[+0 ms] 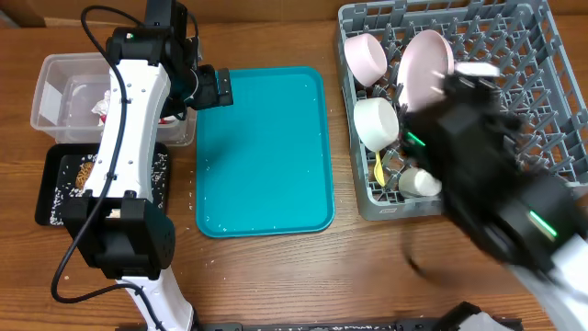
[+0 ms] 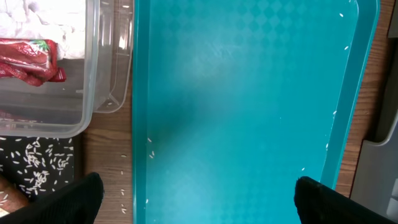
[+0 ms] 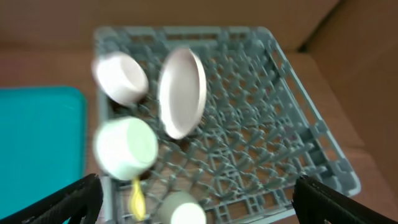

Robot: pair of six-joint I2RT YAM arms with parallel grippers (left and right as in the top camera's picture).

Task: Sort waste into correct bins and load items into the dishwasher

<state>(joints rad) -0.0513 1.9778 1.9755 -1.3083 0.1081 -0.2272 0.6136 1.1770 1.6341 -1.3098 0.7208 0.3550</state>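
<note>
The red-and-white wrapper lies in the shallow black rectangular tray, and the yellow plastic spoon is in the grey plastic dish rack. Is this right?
No. The left wrist view shows the red-and-white wrapper in the clear plastic rectangular tub, not the shallow black rectangular tray. The yellow plastic spoon is in the grey plastic dish rack.

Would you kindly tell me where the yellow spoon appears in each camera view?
Overhead: yellow spoon in the dish rack's lower-left corner.
Left wrist: not in it.
Right wrist: yellow spoon at the bottom edge, left of centre.
Shared landmark: teal tray, seen in all three views.
</note>
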